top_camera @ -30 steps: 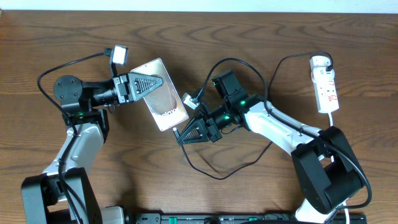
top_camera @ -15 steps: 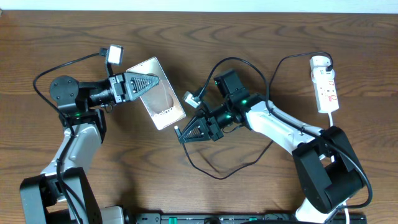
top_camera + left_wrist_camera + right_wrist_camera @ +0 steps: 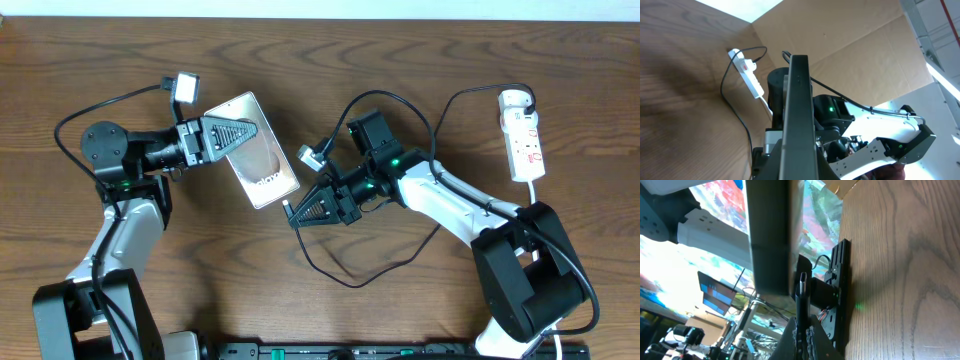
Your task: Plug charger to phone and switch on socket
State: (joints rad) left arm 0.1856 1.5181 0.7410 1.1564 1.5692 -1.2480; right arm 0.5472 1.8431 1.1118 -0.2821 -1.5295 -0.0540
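Phone (image 3: pixel 268 165) lies diagonal in the overhead view, upper left of bench (image 3: pixel 120 60) centre, with its shiny back up and white lettering near the lower end. Left hand (image 3: pixel 243 133) is clamped on the phone's upper-left end, with one finger lying across the back. Cannot tell whether the lower end touches the bench. Left wrist view has the phone dead edge-on, a thin dark bar down mid-frame.

Charger (image 3: pixel 340 282): right hand (image 3: pixel 303 214) is closed on it near the tip, pointing at the phone's lower-right end. Plug tip (image 3: pixel 802 282) sticks out past the fingers. In the right wrist view it sits just beside the phone's bottom edge, offset to one side — not visibly seated, and contact cannot be confirmed.

From the right hand the black cable drops in a loose loop toward the near edge of the bench, passes under the right arm (image 3: pixel 450 205), then climbs in an arc to the far right. It ends at the white plug head (image 3: pixel 514 99), which sits at the far end of the power strip (image 3: pixel 526 140).

The strip lies flat at the far right, well apart from the phone. It shows red marks — switch position not readable. Its thick white cord (image 3: pixel 529 190) leaves the near end and goes behind the right arm's base.
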